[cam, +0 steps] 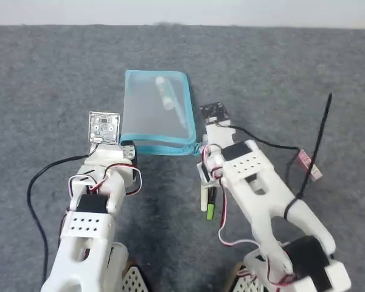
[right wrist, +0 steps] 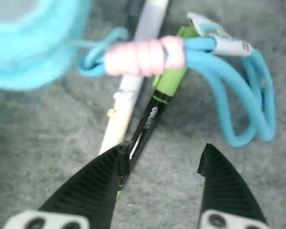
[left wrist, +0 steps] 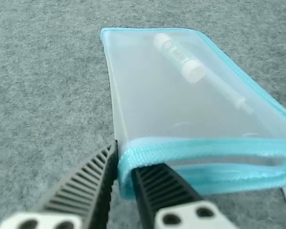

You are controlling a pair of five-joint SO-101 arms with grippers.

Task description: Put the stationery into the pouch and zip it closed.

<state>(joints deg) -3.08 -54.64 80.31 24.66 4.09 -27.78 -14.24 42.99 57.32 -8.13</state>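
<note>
left pincer [left wrist: 124, 164] pinching pouch [left wrist: 171, 105] corner | right pincer [right wrist: 164, 151] spread, angled down over pens [right wrist: 153, 113]

Grey, felt-like table [cam: 48, 79] from edge to edge, and here's what's down on it. The pouch [cam: 155, 115], see-through with teal trim, lies flat, its zip edge on the arms' side. Just off the pouch's zip-end corner, a white pen [cam: 203, 204] and a green-and-black pen [cam: 210, 210] lie side by side, running away from the pouch. At that same corner a blue cord loop [right wrist: 248, 95], bound with a pink wrap [right wrist: 143, 57], crosses over both pens and drapes onto the felt beside them. Well out from the pouch on the pens' side sits a small pink piece [cam: 308, 165], with a black cable [cam: 264, 141] trailing over the felt between it and the pouch.
</note>
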